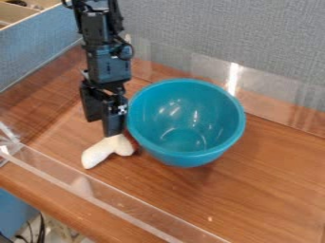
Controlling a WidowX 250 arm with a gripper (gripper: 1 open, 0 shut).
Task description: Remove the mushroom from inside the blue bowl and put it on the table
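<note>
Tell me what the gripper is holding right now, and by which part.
Nothing. The gripper is open above the mushroom, which lies loose on the table beside the blue bowl.

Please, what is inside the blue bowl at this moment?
Nothing shows inside the blue bowl: only its smooth inner wall and bottom. The near wall hides a little of the floor. The mushroom lies outside, on the table.

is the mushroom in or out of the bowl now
Out. The mushroom lies on the table left of the blue bowl, whose inside shows empty.
</note>
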